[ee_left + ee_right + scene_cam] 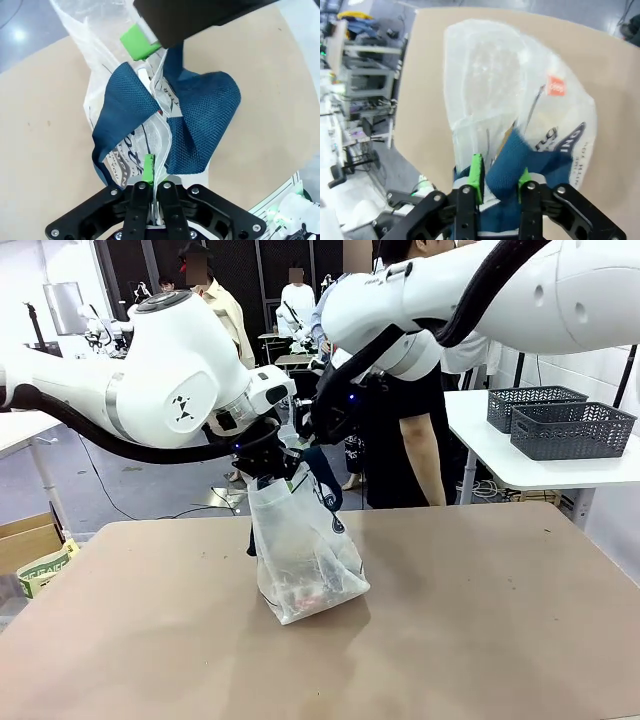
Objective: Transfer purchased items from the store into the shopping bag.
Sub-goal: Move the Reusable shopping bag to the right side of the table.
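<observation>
The shopping bag [300,550] stands on the brown table [480,620], translucent with navy handles [328,490]. Reddish purchased items [305,592] show through its bottom. My left gripper [268,462] is above the bag's mouth. In the left wrist view the left gripper [152,167] is shut on the bag's thin plastic rim [159,150]. My right gripper [312,432] hangs just right of it. In the right wrist view the right gripper [501,175] is open, with a navy strap [507,160] lying between its green pads [477,172]. The store is out of view.
Two dark grey lattice baskets [570,430] sit on a white side table [540,470] at the back right. A person [410,440] stands behind the bag at the far edge. A cardboard box [40,550] sits on the floor at the left.
</observation>
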